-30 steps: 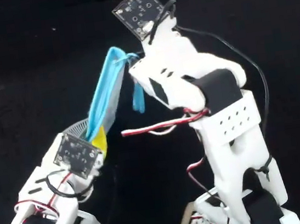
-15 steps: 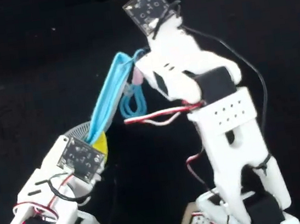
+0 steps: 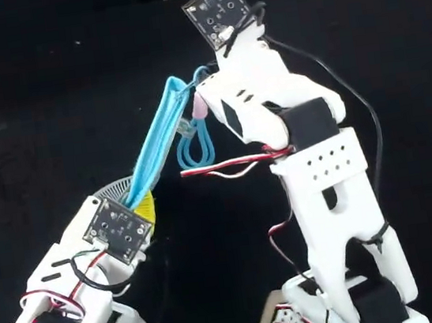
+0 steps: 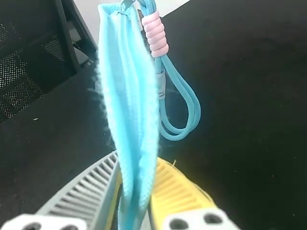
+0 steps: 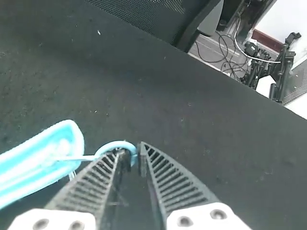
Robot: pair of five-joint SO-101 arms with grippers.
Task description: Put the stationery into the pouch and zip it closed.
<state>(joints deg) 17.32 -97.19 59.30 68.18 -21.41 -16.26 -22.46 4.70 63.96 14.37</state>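
Blue pouch (image 3: 154,146) was held above the counter (image 3: 31,90): lower end clenched by left hand (image 4: 138,163), pull cord (image 4: 192,103) pinched by right hand (image 5: 134,151).

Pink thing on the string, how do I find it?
Above the black table, a light blue fabric pouch is held up. At its far end hangs a looped blue cord; the pink ribbed bead is the one pink bit.
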